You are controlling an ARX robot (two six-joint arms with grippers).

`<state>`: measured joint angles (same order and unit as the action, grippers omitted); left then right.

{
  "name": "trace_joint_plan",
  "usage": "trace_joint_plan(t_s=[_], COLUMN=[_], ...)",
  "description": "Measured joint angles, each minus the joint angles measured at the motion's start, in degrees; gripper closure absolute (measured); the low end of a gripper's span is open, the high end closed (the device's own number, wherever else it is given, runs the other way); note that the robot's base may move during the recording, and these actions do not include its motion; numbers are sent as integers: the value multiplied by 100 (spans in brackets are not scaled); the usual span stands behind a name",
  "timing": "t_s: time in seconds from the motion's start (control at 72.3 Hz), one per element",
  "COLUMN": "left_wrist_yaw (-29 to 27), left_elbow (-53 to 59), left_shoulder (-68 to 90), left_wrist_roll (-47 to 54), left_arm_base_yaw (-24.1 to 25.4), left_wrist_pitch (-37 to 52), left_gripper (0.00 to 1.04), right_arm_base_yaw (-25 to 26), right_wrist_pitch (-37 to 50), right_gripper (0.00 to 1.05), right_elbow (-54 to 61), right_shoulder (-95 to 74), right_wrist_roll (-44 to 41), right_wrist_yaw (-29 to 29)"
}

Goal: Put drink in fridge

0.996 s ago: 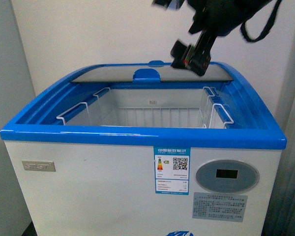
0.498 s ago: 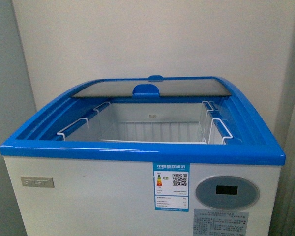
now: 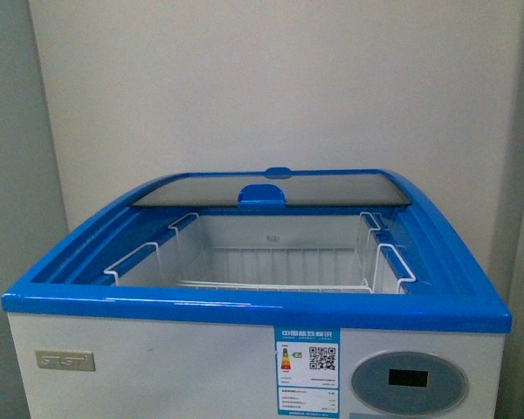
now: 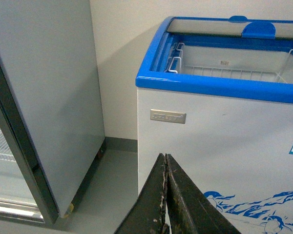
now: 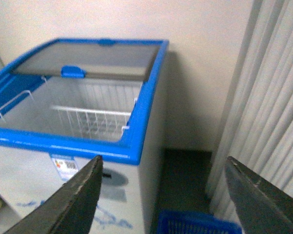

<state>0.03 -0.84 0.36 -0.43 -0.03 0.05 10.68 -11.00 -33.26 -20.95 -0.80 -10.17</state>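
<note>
The fridge (image 3: 157, 375) is a white chest freezer with a glossy blue top rim (image 3: 253, 307). Its sliding lid (image 3: 271, 189) is pushed to the back, so the top is open over white wire baskets (image 3: 271, 266). It also shows in the left wrist view (image 4: 219, 141) and in the right wrist view (image 5: 136, 131). No drink is in view. My left gripper (image 4: 166, 161) is shut and empty, low in front of the fridge's white front. My right gripper (image 5: 163, 163) is open and empty, off the fridge's front right corner. Neither arm shows in the front view.
A tall grey upright cabinet (image 4: 44, 97) stands left of the fridge, with a strip of floor between. A blue crate (image 5: 195, 225) sits on the floor right of the fridge. Pale vertical blinds (image 5: 268, 112) hang at the right. A wall stands behind.
Earlier a black arm and gripper hung over the lid at the upper right of the front view; it has left that view. The fridge now sits lower in the view.
</note>
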Motion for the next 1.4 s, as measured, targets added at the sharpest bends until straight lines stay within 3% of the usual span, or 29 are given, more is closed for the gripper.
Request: trace_joint_plan(t_s=[0.069,0.111,0.249,0.733,1.397], left_wrist_yaw=[-2,-2,0,0,0], left_elbow=[0,0,0,0,0], left_shoulder=[-2,0,0,-2,0], left_wrist_roll=[0,0,0,0,0], left_arm_base_yaw=[0,0,0,0,0], left_wrist_pitch=[0,0,0,0,0], left_gripper=[102,102,102,102,102], right_arm_base_yaw=[-223,-608,-1023,-1045,-1047], right_wrist_pitch=[151,238,472,938,1080], right_gripper=[71,79,103,102,102], right_elbow=[374,675,1320,2540,3222], right_shoulder=[199,319,654,1425,2002], right_wrist_roll=[2,2,-9,17,17], right_wrist_yaw=[236,763,966,997,1005])
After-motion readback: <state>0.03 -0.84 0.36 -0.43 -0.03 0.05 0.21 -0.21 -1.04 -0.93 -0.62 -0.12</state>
